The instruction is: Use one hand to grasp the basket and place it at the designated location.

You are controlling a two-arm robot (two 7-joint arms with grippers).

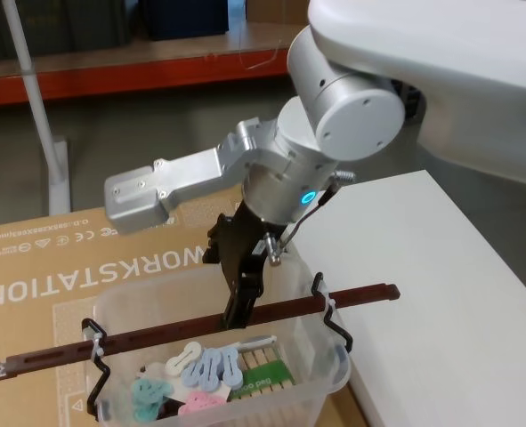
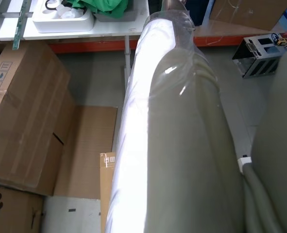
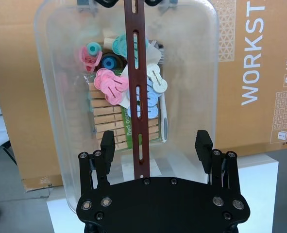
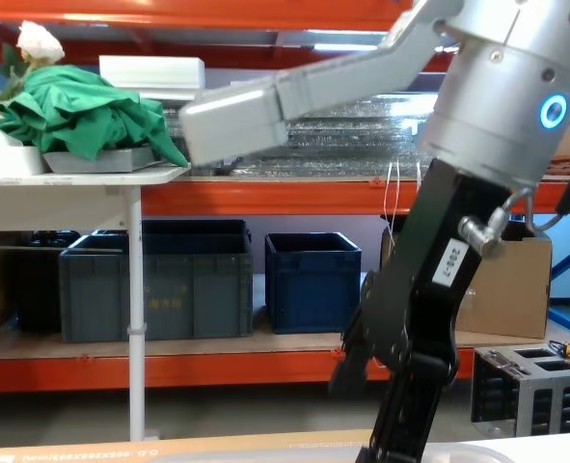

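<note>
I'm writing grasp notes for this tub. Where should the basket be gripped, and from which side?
Grip the reddish-brown bar handle near its middle, coming from above. It spans the basket rim to rim, clear above the clips inside, and the right gripper has open jaws either side of it.

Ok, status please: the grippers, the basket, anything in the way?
Right gripper open, fingers astride the handle, not clamped. Basket upright beside the white table, clothes pegs inside. Nothing blocks the handle.
</note>
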